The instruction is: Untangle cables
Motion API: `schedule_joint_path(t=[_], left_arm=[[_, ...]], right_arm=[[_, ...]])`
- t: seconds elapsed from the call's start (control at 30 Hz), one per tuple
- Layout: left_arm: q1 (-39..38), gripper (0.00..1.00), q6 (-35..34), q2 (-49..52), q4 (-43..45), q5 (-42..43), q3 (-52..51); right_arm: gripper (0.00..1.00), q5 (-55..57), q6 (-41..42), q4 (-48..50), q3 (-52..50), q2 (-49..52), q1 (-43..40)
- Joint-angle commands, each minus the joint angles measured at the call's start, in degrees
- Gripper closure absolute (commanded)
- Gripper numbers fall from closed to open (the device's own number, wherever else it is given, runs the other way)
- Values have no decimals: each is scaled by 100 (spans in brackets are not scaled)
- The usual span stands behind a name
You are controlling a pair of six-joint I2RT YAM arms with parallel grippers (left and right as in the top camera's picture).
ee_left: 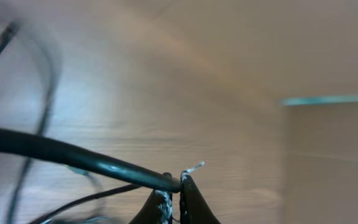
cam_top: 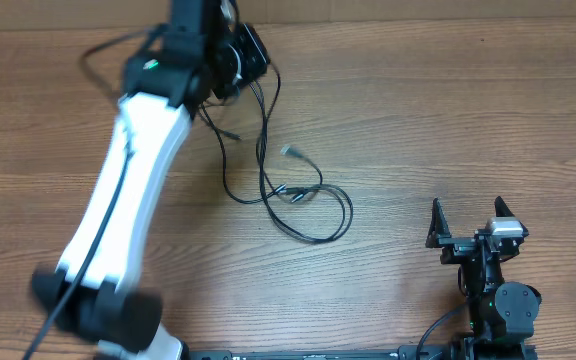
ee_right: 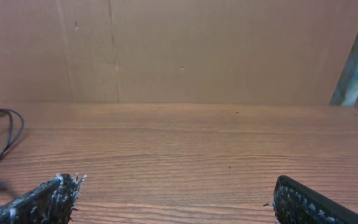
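Cables (cam_top: pixel 293 192) lie looped on the worktop (cam_top: pixel 448 100) beside the left tool (ee_left: pixel 178 182), pinched tight on one of them, which should draw away slowly; the right tool (ee_right: pixel 173 193), well apart, gapes empty.

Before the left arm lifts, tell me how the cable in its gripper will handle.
Probably floppy: the cable pinched in the left gripper trails into loose loops on the table. Likely light, being so thin. It may drag those tangled loops along rather than come free.
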Motion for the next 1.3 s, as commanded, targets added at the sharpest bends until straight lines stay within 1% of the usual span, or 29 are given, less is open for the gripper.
schedule_joint_path(t=[0.0, 0.13, 0.37, 0.47, 0.5, 0.53, 0.6, 0.63, 0.7, 0.77, 0.8, 0.9, 0.97, 1.0, 1.03, 1.07, 1.1, 1.13, 1.17, 1.2, 1.27], left_arm=[[-166, 96, 404, -846, 190, 188, 168], [-326, 96, 944, -1513, 367, 192, 168], [-647, 96, 1421, -2072, 632, 262, 168], [-796, 96, 2374, -2090, 232, 511, 164], [-835, 96, 2590, -2085, -15, 470, 153], [-890, 96, 2874, -2044, -490, 227, 120], [-898, 96, 2898, -1954, -1115, -354, 79], [-898, 96, 2800, -1882, -1458, -782, 76], [-890, 96, 2439, -1738, -2026, -1604, 76], [-887, 96, 2146, -1604, -2481, -2166, 76], [-887, 96, 2061, -1554, -2638, -2282, 76], [-887, 96, 2068, -1397, -2949, -2319, 76], [-887, 96, 2065, -1272, -3108, -2487, 76], [-887, 91, 2065, -1207, -3154, -2610, 76], [-887, 74, 2065, -1141, -3178, -2717, 76], [-887, 64, 2068, -1060, -3185, -2806, 76], [-887, 51, 2068, -852, -3252, -2865, 76], [-890, 35, 2065, -748, -3318, -2850, 76], [-890, 6, 2065, -638, -3416, -2806, 76], [-890, 0, 2068, -518, -3550, -2774, 76], [-890, 0, 2065, -275, -3799, -2771, 76]], right_arm=[[0, -9, 33, 35, -59, -57, -7], [0, -9, 33, 35, -59, -57, -7], [0, -9, 33, 35, -59, -57, -7], [0, -9, 33, 35, -59, -57, -7], [0, -9, 33, 35, -59, -57, -7], [0, -9, 33, 35, -59, -57, -7], [0, -9, 33, 35, -59, -57, -7], [0, -9, 33, 35, -59, -57, -7], [0, -9, 33, 35, -59, -57, -7], [0, -9, 33, 35, -59, -57, -7], [0, -9, 33, 35, -59, -57, -7], [0, -9, 33, 35, -59, -57, -7], [0, -9, 33, 35, -59, -57, -7], [0, -9, 33, 35, -59, -57, -7], [0, -11, 33, 35, -59, -57, -7], [0, -9, 33, 35, -59, -57, -7], [0, -9, 33, 35, -59, -57, -7], [0, -9, 33, 35, -59, -57, -7], [0, -9, 33, 35, -59, -57, -7], [0, -9, 33, 35, -59, -57, -7], [0, -9, 33, 35, -59, -57, -7]])
